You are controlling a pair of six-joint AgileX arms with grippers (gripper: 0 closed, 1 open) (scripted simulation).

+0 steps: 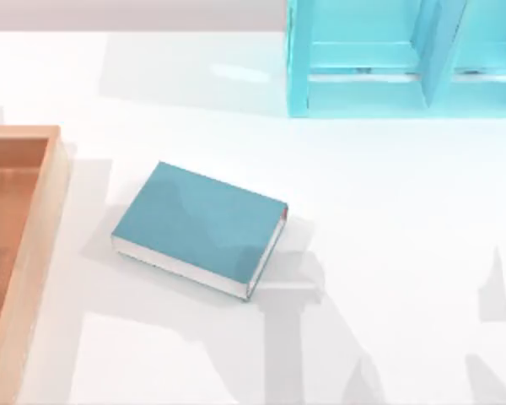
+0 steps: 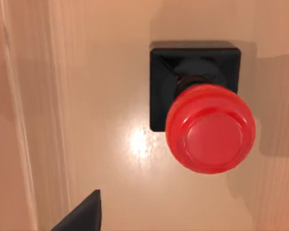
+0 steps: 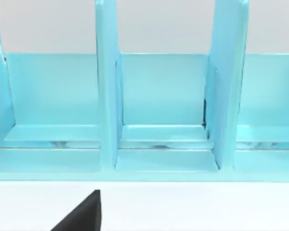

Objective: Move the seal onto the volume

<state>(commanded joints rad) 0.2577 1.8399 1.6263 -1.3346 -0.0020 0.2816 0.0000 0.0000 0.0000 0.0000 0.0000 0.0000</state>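
Top view: one volume [image 1: 198,228], closed, teal cover up, lies flat on the white surface [image 1: 388,253] a little left of the frame's centre, turned at a slant. Its cover is bare, so nothing has been delivered yet. One wooden tray [image 1: 34,253] runs along the left edge of the frame, and one light-cyan shelf unit [image 1: 363,67] stands in the upper right.

Left wrist view: one seal [image 2: 204,113] stands upright on a pale wooden floor, red knob above its black square base, with a raised wooden wall [image 2: 29,115] along the left of the frame. I judge this to be the inside of the tray. My left pincer [image 2: 84,216] shows as one dark finger tip at the lower edge, clear of the seal; whether it is spread or closed I cannot tell.

Right wrist view: my right pincer [image 3: 82,216], again one dark tip at the lower edge, faces the shelf unit's compartments; its state I likewise cannot tell.

Progress, as I judge it: the seal is not yet grasped. Grasp, lift, carry and placement on the volume all remain.
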